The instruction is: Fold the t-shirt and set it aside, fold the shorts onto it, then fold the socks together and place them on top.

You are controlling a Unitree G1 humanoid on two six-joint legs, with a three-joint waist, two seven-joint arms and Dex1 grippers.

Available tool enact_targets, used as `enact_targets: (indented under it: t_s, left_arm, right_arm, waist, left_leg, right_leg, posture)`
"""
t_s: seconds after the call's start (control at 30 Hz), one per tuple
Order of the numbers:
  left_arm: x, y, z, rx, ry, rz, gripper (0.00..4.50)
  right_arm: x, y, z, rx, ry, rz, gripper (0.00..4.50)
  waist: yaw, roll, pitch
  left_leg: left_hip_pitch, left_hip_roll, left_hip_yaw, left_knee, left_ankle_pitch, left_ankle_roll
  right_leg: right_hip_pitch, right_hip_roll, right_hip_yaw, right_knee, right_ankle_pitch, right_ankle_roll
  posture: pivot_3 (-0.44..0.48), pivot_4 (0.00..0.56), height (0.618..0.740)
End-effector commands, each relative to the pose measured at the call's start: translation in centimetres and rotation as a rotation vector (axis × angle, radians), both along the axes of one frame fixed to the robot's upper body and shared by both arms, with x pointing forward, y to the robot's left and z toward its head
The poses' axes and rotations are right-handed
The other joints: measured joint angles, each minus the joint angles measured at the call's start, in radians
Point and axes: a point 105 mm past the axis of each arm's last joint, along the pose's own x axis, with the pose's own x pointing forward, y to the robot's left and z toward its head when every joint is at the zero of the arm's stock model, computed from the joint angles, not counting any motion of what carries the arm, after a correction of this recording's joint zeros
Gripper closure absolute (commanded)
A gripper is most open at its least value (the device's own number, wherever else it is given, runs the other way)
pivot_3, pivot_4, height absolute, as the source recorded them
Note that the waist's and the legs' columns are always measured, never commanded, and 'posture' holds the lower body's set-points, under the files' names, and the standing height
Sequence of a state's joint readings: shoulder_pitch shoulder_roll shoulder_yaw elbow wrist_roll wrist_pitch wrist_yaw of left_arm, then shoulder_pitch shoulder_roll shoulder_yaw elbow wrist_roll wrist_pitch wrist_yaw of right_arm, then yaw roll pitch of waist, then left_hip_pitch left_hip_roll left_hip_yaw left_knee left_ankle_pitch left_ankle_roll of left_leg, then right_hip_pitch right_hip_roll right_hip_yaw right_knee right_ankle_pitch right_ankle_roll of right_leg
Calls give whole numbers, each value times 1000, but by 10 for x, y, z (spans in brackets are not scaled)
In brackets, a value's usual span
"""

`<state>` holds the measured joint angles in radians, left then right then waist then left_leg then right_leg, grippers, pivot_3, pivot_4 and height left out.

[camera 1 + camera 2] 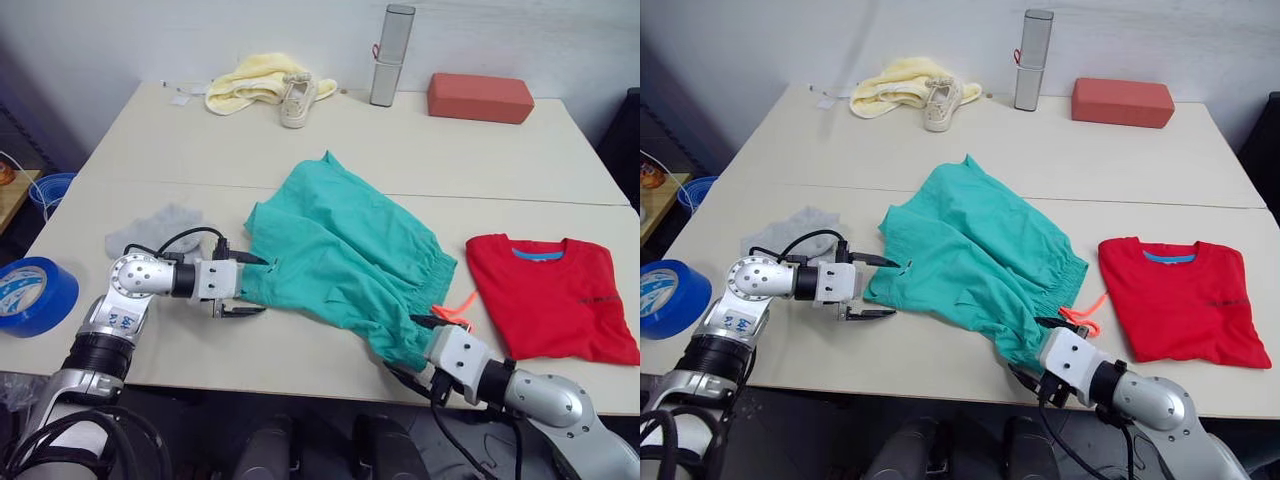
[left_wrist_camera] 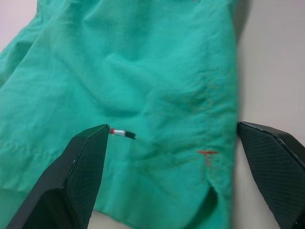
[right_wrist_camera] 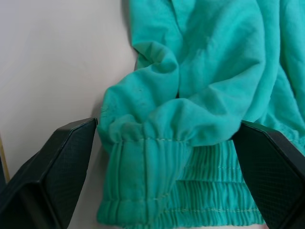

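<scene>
**Both tools open at the shorts' edges**

At the near edge of the bench (image 1: 300, 360), the right tool (image 1: 1038, 352) sits with its fingers spread wide on either side of the gathered waistband of the shorts (image 1: 345, 255), not clamped on it. The neon orange drawstring (image 1: 452, 311) trails out just beside that corner. On the left, the left tool (image 1: 244, 286) is likewise open, its two fingers straddling the hem at the shorts' left edge. The shorts lie crumpled and spread across the middle of the bench. To their right, apart from them, the t-shirt (image 1: 553, 295) lies folded flat. The socks (image 1: 158, 226) rest in a grey heap beyond the left arm. A blue tape roll (image 1: 30, 295) sits at the far left. Along the back stand a yellow cloth (image 1: 255, 82), a sneaker (image 1: 298, 100), a grey case (image 1: 392, 55) and a red block (image 1: 480, 97).
</scene>
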<state>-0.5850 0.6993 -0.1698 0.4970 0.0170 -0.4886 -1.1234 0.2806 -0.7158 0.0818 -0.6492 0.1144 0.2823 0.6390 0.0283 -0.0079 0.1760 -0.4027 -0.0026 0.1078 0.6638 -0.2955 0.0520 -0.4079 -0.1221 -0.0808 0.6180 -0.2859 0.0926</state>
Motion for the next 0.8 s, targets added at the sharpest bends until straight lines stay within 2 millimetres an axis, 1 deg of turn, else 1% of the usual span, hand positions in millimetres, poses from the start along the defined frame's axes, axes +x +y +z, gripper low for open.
enact_targets:
  t_s: [0.03, 0.1, 0.2, 0.27, 0.3, 0.37, 0.4, 0.43, 0.5, 0.53, 0.57, 0.67, 0.7, 0.73, 0.8]
  left_arm:
    - [7, 14, -22, 102, 62, 69, 641]
    - [7, 16, -24, 108, 79, 72, 1249]
    - [-2, 18, -29, 100, 135, 44, 2182]
    - [-15, 24, -33, 85, 190, 29, 2805]
    - [-26, 27, -35, 71, 237, 23, 3128]
    - [-41, 30, -36, 49, 292, 15, 3862]
    - [-45, 30, -36, 40, 306, 13, 4157]
    - [-57, 30, -35, 9, 342, 11, 4488]
    - [-77, 28, -31, -53, 393, 21, 4488]
    - [-90, 24, -26, -96, 419, 2, 4488]
    - [-98, 21, -21, -122, 435, -11, 4488]
    - [-132, 9, -7, -211, 533, -80, 4488]
    - [-143, 6, -5, -224, 565, -90, 4488]
    - [-150, 4, -4, -229, 584, -91, 4488]
    - [-163, 2, -9, -232, 615, -53, 4488]
  right_arm:
    - [2, 4, 6, 18, -46, 10, 638]
    - [4, 4, 9, 24, -66, 8, 1309]
    - [7, 3, 15, 17, -118, 33, 2390]
    - [5, -2, 16, -9, -129, 55, 3065]
    - [3, -7, 15, -33, -138, 69, 3418]
    - [2, -14, 15, -65, -151, 86, 4182]
    - [1, -16, 14, -75, -155, 92, 4474]
    - [0, -24, 13, -93, -162, 98, 4500]
    - [-2, -37, 13, -129, -195, 128, 4500]
    - [-1, -45, 15, -159, -242, 140, 4500]
    - [-1, -50, 16, -177, -277, 149, 4500]
    - [0, -70, 13, -255, -355, 181, 4500]
    - [0, -77, 11, -272, -369, 191, 4500]
    - [0, -81, 9, -281, -380, 198, 4500]
    - [-4, -85, -1, -277, -349, 242, 4500]
  waist:
    - [-2, 0, -1]
    - [-4, 1, -1]
    - [-5, 1, -2]
    - [-7, 1, -2]
    - [-12, 1, -2]
    - [-27, 1, -2]
    - [-33, 1, -2]
    - [-33, 1, -2]
    - [-42, 1, -2]
    - [-44, 1, -2]
    - [-46, 0, -1]
    - [-46, -1, 0]
    - [-45, -3, 0]
    - [-43, -3, 1]
    - [-37, 0, 2]
  left_leg:
    - [0, 0, 0, 0, 0, 1]
    - [1, 0, 0, 0, 0, 1]
    - [1, 0, 0, 0, 2, 4]
    - [2, 0, 0, 0, 2, 5]
    - [2, 0, 0, 0, 2, 5]
    - [2, 1, 1, 0, 2, 4]
    - [2, 2, 1, 0, 2, 2]
    - [2, 3, 1, 0, 2, 1]
    - [2, 4, 1, -1, 2, 0]
    - [2, 4, 2, -1, 2, 0]
    - [3, 4, 2, -2, 1, -1]
    - [3, 4, 2, -1, 1, -1]
    - [3, 4, 2, -1, 0, -3]
    - [4, 4, 1, -1, -2, -7]
    - [10, 4, 1, -2, -2, -8]
  right_leg:
    - [0, 0, 0, 0, 0, 0]
    - [0, 0, 0, 1, 0, 0]
    - [0, 0, 0, 2, 0, 0]
    - [0, 0, 0, 2, 0, 0]
    - [0, 1, 1, 2, 0, 0]
    - [0, 2, 1, 2, 0, -1]
    - [0, 2, 1, 2, -1, -1]
    - [0, 3, 1, 1, -1, -1]
    - [0, 4, 2, 1, -2, -2]
    - [0, 4, 3, 0, -2, -1]
    - [1, 4, 3, 0, -3, -1]
    - [1, 4, 3, -1, -3, -1]
    - [2, 4, 3, -1, -3, -1]
    - [3, 4, 3, -1, -3, -1]
    - [10, 4, 3, -3, -4, -3]
  posture:
    - [0, 150, 740]
    - [0, 150, 740]
    - [0, 150, 740]
    - [0, 150, 740]
    - [0, 150, 740]
    - [0, 150, 740]
    - [0, 150, 740]
    - [0, 150, 740]
    - [0, 150, 740]
    - [0, 150, 740]
    - [0, 150, 740]
    - [0, 150, 740]
    - [0, 150, 740]
    - [0, 150, 740]
    - [0, 150, 740]
